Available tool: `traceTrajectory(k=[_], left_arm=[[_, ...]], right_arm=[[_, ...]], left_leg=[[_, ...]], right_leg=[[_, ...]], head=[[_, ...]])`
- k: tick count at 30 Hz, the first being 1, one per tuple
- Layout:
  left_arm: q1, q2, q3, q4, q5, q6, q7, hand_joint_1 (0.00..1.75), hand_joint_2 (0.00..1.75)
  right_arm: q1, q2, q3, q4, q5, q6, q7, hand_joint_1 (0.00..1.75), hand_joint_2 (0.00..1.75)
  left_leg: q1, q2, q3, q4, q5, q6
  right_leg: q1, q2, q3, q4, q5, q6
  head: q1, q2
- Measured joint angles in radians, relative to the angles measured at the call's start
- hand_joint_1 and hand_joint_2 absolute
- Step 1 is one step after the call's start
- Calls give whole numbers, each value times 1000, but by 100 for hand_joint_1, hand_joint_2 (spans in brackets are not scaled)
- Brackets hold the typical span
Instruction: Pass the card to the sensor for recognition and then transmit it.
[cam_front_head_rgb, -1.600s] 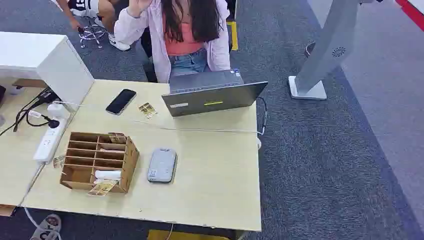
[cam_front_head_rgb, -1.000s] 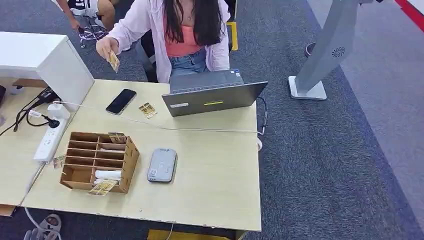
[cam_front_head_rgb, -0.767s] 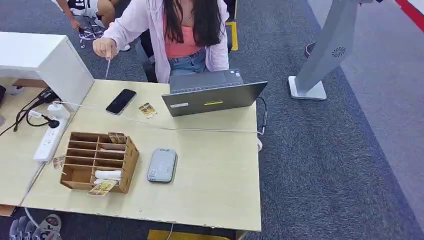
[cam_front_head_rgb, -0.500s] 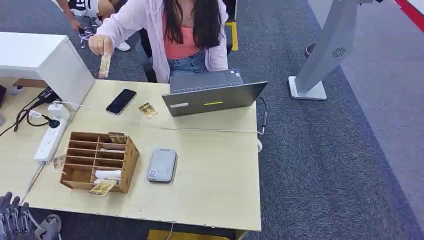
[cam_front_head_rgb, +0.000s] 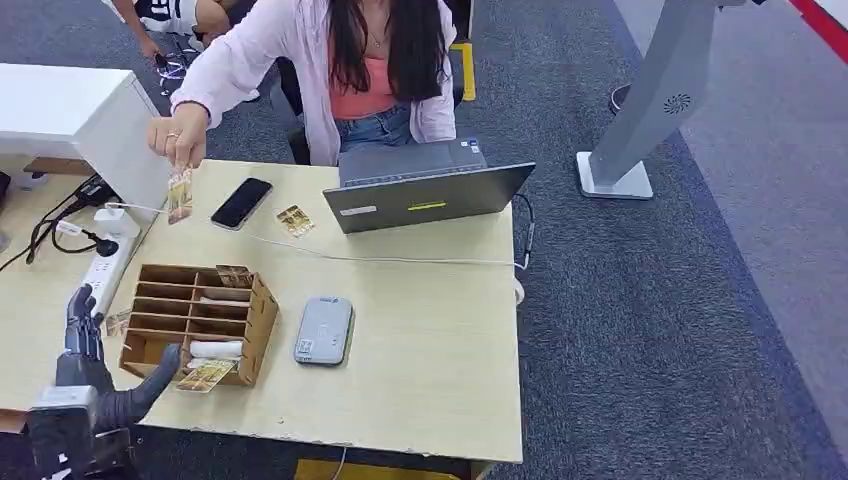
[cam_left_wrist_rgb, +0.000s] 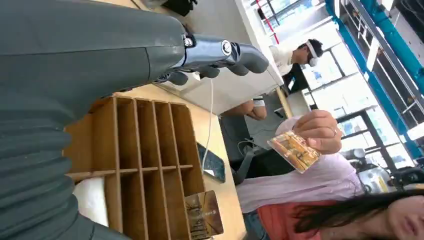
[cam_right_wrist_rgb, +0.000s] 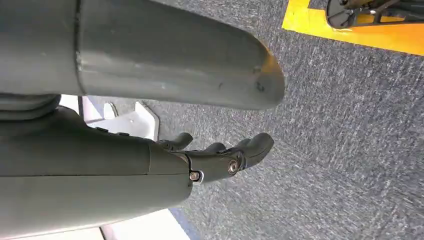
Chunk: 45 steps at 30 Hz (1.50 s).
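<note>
Looking down from the head view, a person's hand (cam_front_head_rgb: 172, 137) dangles a gold card (cam_front_head_rgb: 180, 193) over the far left corner of the desk (cam_front_head_rgb: 430, 340), just beside a black phone (cam_front_head_rgb: 242, 202). The robot's left hand (cam_front_head_rgb: 100, 370) is raised at the near left edge of the desk, fingers spread and holding nothing, its thumb close to a card lying at the foot of the wooden organizer (cam_front_head_rgb: 200, 322). A grey card reader (cam_front_head_rgb: 324, 330) lies flat just to the right of the organizer. Behind it a laptop (cam_front_head_rgb: 425, 190) stands open, with another small card (cam_front_head_rgb: 294, 220) between it and the phone. A white power strip (cam_front_head_rgb: 98, 283) runs along the left side.

In the left wrist view, the left hand (cam_left_wrist_rgb: 220, 55) has its dark fingers stretched out and empty above the wooden organizer (cam_left_wrist_rgb: 145, 160). Beyond it the person's hand (cam_left_wrist_rgb: 317, 131) pinches the gold card (cam_left_wrist_rgb: 294, 151) by one edge, well apart from the robot's fingers.

In the right wrist view, the right hand (cam_right_wrist_rgb: 220, 157) hangs over grey carpet (cam_right_wrist_rgb: 350, 140), its fingers loosely apart with nothing in them. A yellow floor stripe (cam_right_wrist_rgb: 360, 35) crosses one corner.
</note>
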Motion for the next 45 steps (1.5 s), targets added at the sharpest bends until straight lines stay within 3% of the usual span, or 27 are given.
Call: traceTrajectory(k=[45], left_arm=[[-897, 225, -404, 879, -902, 504, 359, 0, 175]], right_arm=[[-13, 0, 118, 8, 191, 54, -32, 0, 0]], left_leg=[[0, 0, 0, 1, 2, -1]], right_leg=[[0, 1, 0, 1, 2, -1]], head=[[0, 0]])
